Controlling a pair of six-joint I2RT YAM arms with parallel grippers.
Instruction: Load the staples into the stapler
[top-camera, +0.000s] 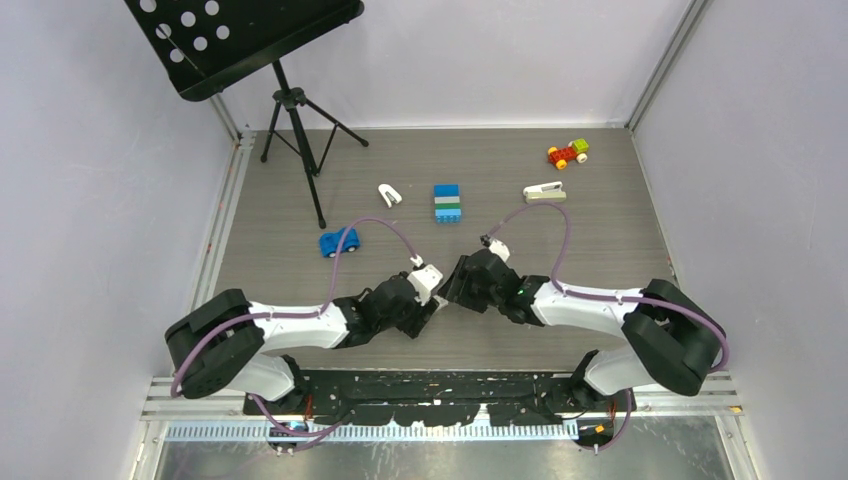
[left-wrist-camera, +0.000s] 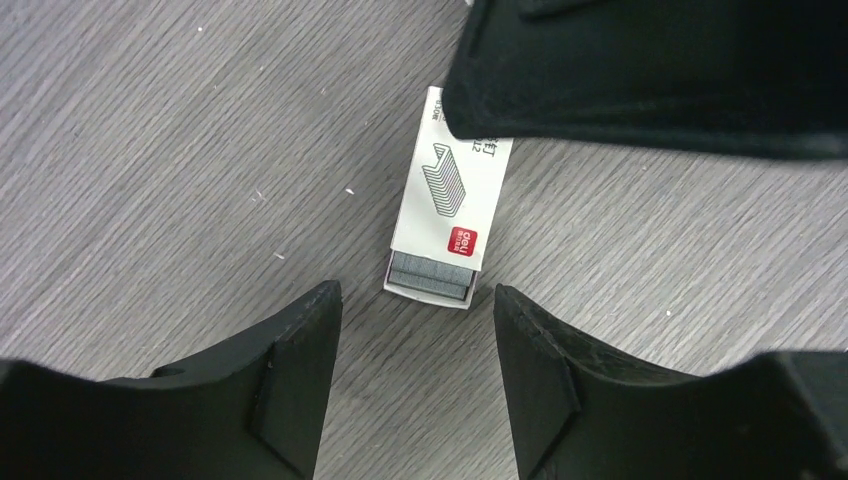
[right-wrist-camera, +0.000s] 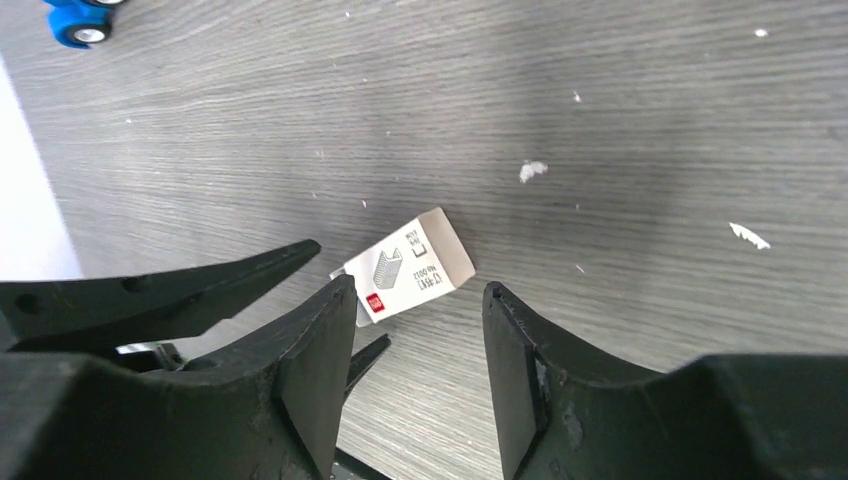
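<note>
Silvery-grey staples (left-wrist-camera: 428, 272) are seen protruding from the near end of a white box (left-wrist-camera: 450, 190) at the centre of the left wrist view. The left gripper (left-wrist-camera: 418, 300) is set just before them, its fingers spread and nothing held. The right gripper (right-wrist-camera: 415, 290) is likewise spread and empty, above the box's far end. The stapler (top-camera: 544, 191) is found well apart, upper right of centre in the top view. If the fingers are closed off-centre, the strip could be broken or the light box pushed away.

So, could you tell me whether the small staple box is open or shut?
Open: in the left wrist view the box lies flat, and the grey staples show at its end facing the left gripper.
</note>
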